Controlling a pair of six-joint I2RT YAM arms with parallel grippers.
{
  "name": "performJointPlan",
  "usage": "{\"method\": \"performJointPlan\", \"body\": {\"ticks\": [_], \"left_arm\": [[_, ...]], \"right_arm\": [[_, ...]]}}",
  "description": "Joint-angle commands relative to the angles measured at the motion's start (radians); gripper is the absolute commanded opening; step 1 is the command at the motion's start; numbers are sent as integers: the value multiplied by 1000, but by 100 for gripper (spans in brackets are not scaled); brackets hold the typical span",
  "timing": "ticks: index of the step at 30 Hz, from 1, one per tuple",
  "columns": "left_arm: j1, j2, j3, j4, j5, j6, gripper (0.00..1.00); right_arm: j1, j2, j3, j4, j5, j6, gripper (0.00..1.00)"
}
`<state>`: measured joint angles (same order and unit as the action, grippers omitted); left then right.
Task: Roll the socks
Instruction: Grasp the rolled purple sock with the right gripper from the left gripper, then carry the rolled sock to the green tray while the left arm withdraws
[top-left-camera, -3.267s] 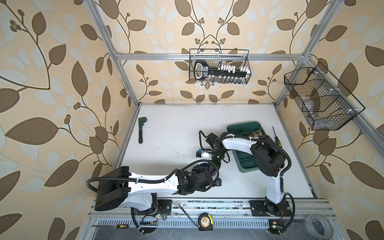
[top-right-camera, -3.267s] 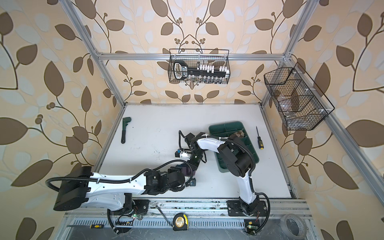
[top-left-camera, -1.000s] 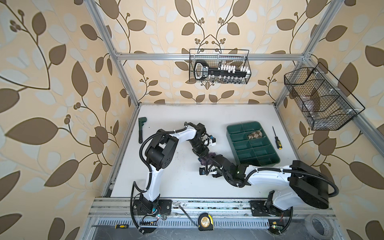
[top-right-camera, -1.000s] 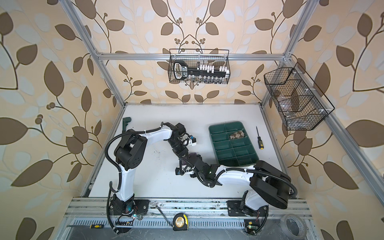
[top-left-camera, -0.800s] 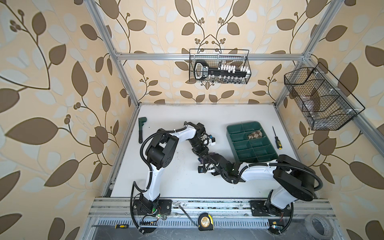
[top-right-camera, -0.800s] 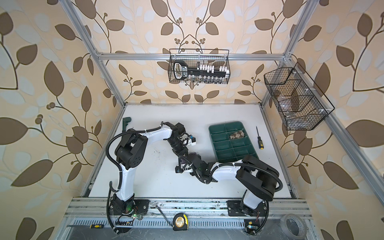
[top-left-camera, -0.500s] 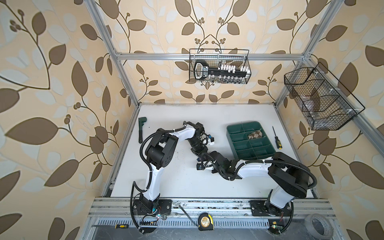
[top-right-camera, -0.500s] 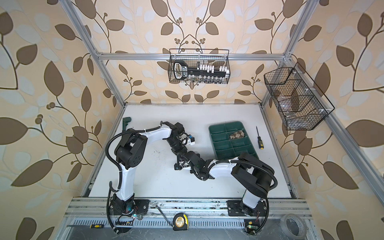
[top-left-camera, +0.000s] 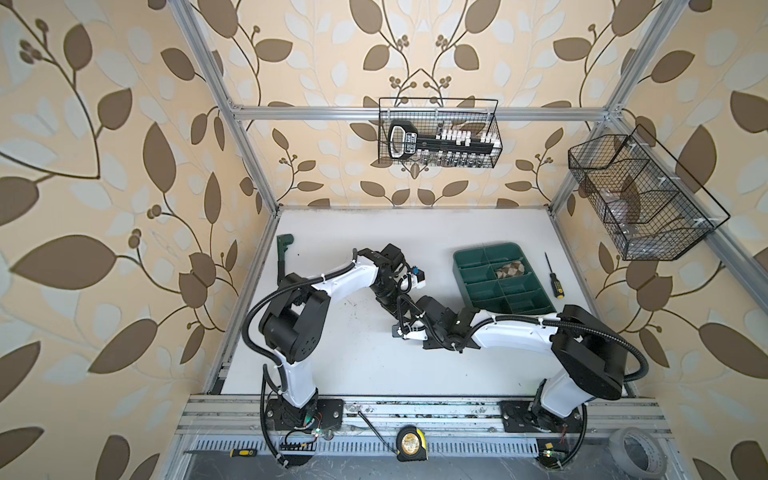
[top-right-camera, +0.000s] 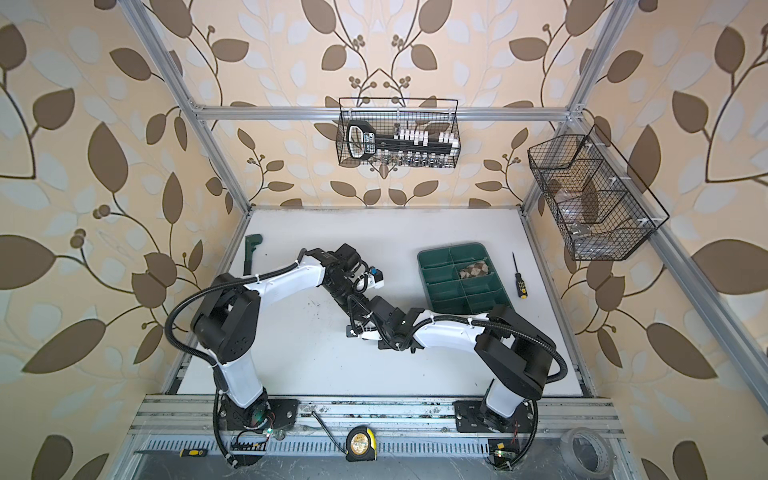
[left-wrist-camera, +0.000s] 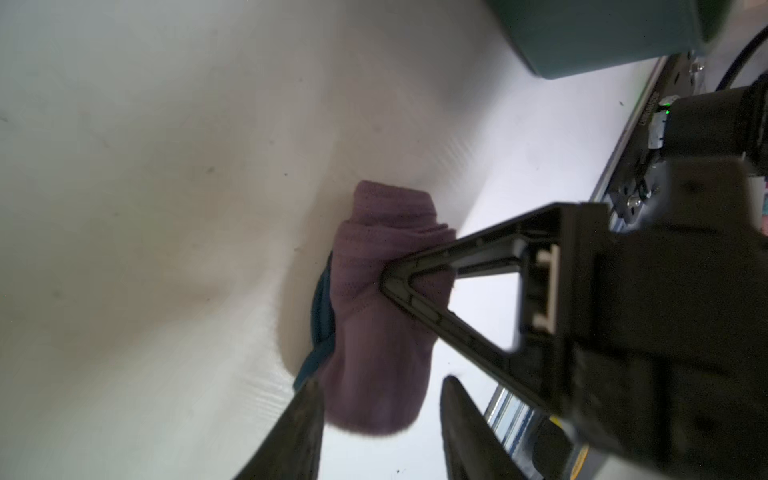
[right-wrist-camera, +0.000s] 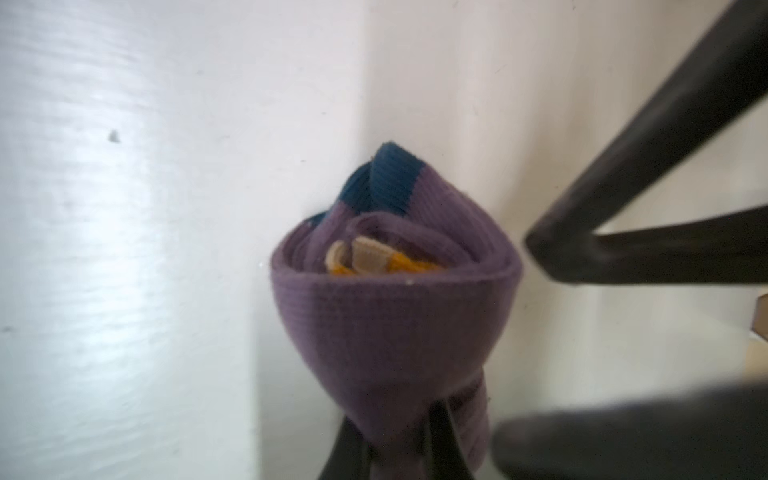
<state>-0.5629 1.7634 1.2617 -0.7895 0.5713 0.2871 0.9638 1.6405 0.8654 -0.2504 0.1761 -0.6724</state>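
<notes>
The purple sock (right-wrist-camera: 395, 299) is rolled into a tight bundle on the white table, with navy at its far side and mustard yellow in the core. My right gripper (right-wrist-camera: 395, 444) is shut on the roll's near edge, the fabric bunched between its fingers. My left gripper (left-wrist-camera: 380, 386) is open, its fingers standing either side of the purple sock (left-wrist-camera: 374, 332) without pinching it. In both top views the roll is hidden under the two wrists at mid-table. The tan argyle sock (top-left-camera: 510, 269) (top-right-camera: 473, 269) lies in a compartment of the green tray.
The green compartment tray (top-left-camera: 469, 257) sits right of the grippers, with a screwdriver (top-left-camera: 552, 276) beside it. A green tool (top-left-camera: 284, 249) lies at the left table edge. Wire baskets hang on the back wall (top-left-camera: 438, 133) and right wall (top-left-camera: 640, 199).
Over the last second the right gripper has slid slightly up the table beside the left gripper, its arm folding inward. The left elbow has swung outward.
</notes>
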Motion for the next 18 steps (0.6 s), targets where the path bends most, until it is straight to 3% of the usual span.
{"method": "performJointPlan", "body": {"ticks": [1,5,7,13,16,18], "left_arm": [[-3,-126,-43,50,-7,-29,78],[-1,-235,-96,84,-50,-42,78],[2,-307,-123,116,-146,-77,78],[5,-623,-247,245,-692,-267,80],[5,-771,-320,275,-798,-301,81],[5,-855,-384,309,-780,-288,82]], "right_arm": [[3,27,-26,-278,-113,99,0],[-12,28,-21,-313,-139,137,0],[-29,17,-7,-330,-166,168,0],[-85,-64,62,-415,-280,299,0],[-120,-143,70,-410,-341,372,0],[-153,-219,69,-388,-382,425,0]]}}
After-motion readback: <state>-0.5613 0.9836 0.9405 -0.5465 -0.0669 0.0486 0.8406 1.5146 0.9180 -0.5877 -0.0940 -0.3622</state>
